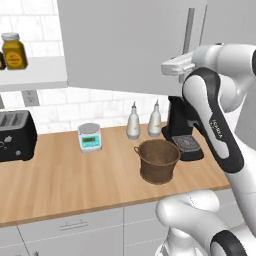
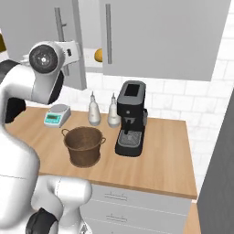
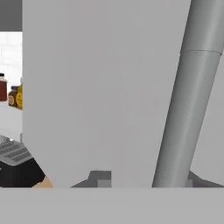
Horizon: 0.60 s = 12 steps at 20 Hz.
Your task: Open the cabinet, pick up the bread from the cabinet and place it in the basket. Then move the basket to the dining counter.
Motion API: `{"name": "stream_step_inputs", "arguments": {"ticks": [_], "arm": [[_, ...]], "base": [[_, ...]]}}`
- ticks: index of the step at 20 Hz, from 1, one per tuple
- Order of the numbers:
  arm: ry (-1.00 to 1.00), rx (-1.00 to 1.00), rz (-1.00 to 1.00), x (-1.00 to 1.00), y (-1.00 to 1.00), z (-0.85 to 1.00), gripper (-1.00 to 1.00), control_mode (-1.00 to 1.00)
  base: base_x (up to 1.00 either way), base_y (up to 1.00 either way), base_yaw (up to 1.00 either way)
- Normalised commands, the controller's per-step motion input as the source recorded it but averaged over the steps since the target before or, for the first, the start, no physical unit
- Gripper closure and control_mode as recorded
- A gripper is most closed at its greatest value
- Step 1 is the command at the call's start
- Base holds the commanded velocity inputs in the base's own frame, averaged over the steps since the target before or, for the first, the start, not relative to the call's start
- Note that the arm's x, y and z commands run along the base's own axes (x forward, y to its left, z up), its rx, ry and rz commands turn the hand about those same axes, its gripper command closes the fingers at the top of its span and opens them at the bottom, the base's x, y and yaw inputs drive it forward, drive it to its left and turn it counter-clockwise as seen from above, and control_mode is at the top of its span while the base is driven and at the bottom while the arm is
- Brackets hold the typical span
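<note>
Evidently the gripper [image 3: 146, 179] stood released, its two tips spread to either side of the left door's bar handle [image 3: 188, 109], with the bar nearer one tip and a clear gap at the other. The cabinet door [image 2: 27, 23] hung swung out, directly ahead of the gripper and very close to it. The bread [image 2: 98, 55] sat on the cabinet shelf, beyond the door's edge and off to the gripper's right, at about its height. The basket [image 2: 83, 145] stood well below the gripper on the bench [image 2: 160, 155], just beside two white bottles [image 2: 95, 112] and the coffee machine [image 2: 131, 119].

Several risks seemed likely. Because the handle lay between the tips, a sideways pull-away could have caught the bar and dragged the door partly closed, narrowing the way in to the bread. A reach round the door's edge could have clipped it with the wrist. On the way down, a low swing might have knocked the bottles or tipped the basket.
</note>
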Motion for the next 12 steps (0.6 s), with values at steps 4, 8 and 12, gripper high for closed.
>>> {"name": "stream_step_inputs", "arguments": {"ticks": [4, 8, 12], "arm": [[0.00, -0.06, 0.07, -0.48, 1.00, 0.00, 1.00, -1.00], [-0.03, -0.09, 0.05, -0.76, 1.00, 0.00, 1.00, -1.00], [-0.04, -0.07, 0.01, -0.91, 1.00, 0.01, 1.00, -1.00]], "base": [[0.00, 0.00, 0.00], [0.00, 0.00, 0.00], [0.00, 0.00, 0.00]]}}
